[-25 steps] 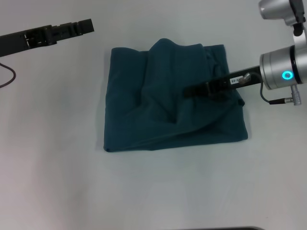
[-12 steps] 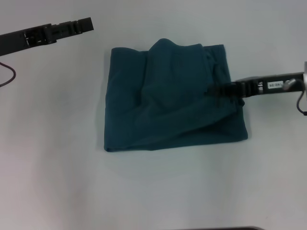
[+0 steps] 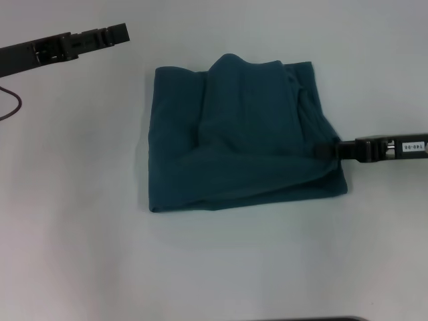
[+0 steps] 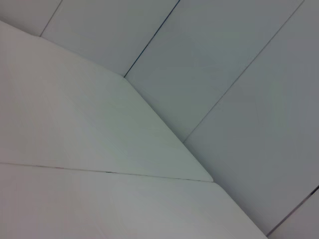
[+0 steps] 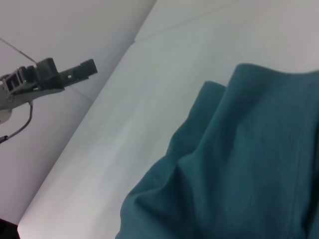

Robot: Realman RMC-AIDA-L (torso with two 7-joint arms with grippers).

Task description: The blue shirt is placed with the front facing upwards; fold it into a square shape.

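Plain white worktop, evenly lit and matte. A dark strip borders its near edge. Behind the far edge stands a pale panelled wall with thin dark seams between panels.

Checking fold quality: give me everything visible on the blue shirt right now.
The blue shirt is dark teal soft cloth, already folded into a rough, rumpled rectangle lying flat on the white table. Only plain fabric shows; no print or collar is visible. Creases and a raised fold run across the middle, and layered edges show on its right side. The right hand sits at its right edge, seemingly touching the cloth. The left hand is off to the far left, clear of it.
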